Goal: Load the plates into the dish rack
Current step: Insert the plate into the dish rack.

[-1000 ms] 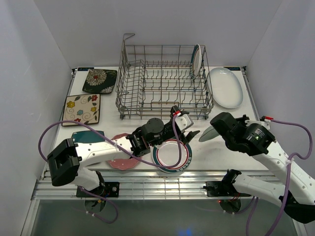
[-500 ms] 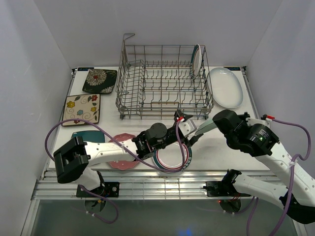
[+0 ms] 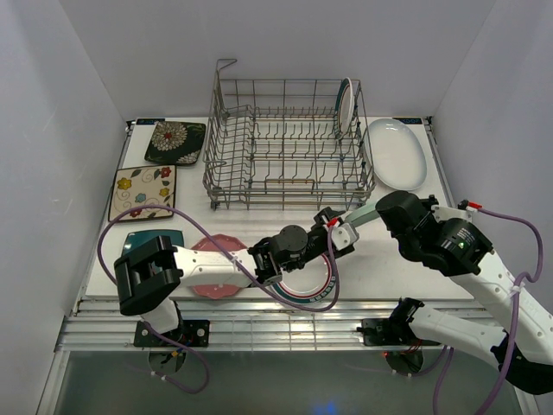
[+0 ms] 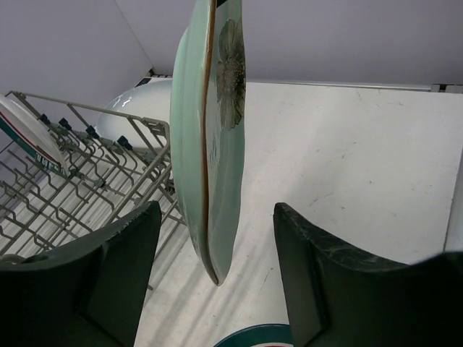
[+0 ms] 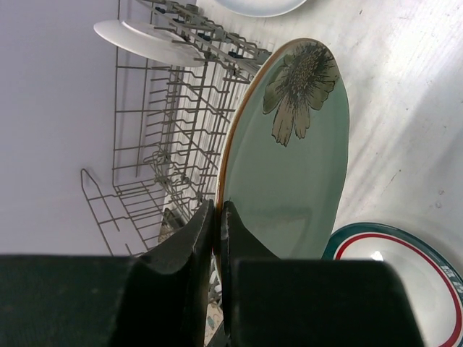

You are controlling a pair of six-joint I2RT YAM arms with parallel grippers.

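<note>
Enclosed at back and both sides by plain white walls [image 3: 285, 43]; white table [image 3: 188, 199], aluminium rails [image 3: 276, 327] along near edge.

1. Between the parted jaws of the left gripper [image 4: 217, 211], the mint plate [image 4: 210, 144] stands edge-on, with a slim gap on either side.
2. Left of these jaws, the dish rack [image 4: 94, 163] blocks passage.
3. Right of them, bare bench [image 4: 362, 159] lies free.
4. Beneath them lies a green-rimmed plate [image 4: 255, 335].

1. The dish rack [image 3: 285, 147] stands at the table's [image 3: 190, 216] far middle, one plate [image 3: 346, 105] upright in its far right corner.
2. An oval plate [image 3: 396, 154] lies right of it, two square plates [image 3: 175, 143] [image 3: 143, 192] left.
3. A round plate [image 3: 309, 281] lies before it.
</note>
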